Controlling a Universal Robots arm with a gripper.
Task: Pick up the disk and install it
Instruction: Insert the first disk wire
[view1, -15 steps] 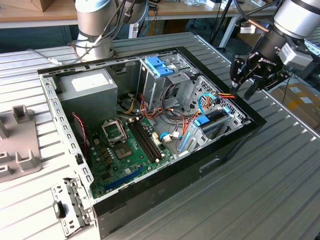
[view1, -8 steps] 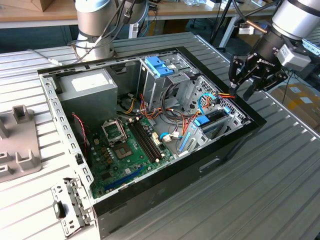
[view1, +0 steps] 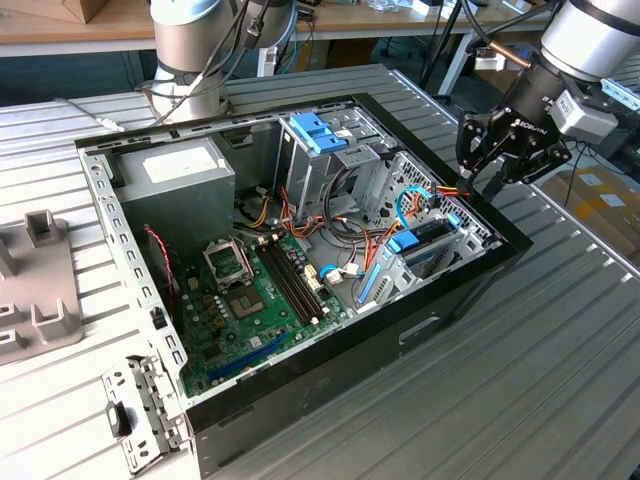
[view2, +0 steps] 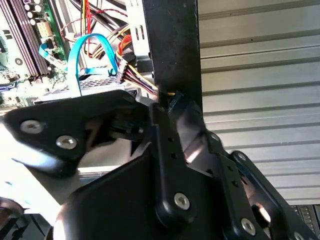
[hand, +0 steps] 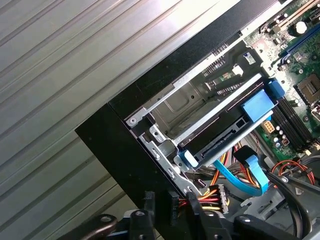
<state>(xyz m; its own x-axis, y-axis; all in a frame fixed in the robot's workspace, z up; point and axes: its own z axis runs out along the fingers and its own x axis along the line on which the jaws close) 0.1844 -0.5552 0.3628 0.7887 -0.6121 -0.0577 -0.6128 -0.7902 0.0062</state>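
The disk (hand: 220, 122) sits in the drive cage at the corner of the case (view1: 470, 275), a dark flat slab with blue rails and a blue tab; in the exterior view I find it at (view1: 425, 245), tilted down into its bay on the exterior view's right side of the open computer. Its long axis runs along the cage's metal rail (hand: 215, 107), parallel to the nearby black case wall, with one blue end toward the motherboard (view1: 260, 290) and the other toward the corner where the orange and yellow cables (hand: 212, 192) and the blue ribbon cable (hand: 245, 175) bunch up. My gripper (view1: 500, 150) hangs above and just outside that same corner, over the case rim, so the disk lies below me and inward, toward the exterior view's left. I hold nothing that I can see, and my jaws stand partly open; in the second wrist view my black linkages (view2: 165, 165) cover the tips. Being the one arm here, I judge that what matters is lining my closing direction across the disk's short side, between its rails, and not along its length.
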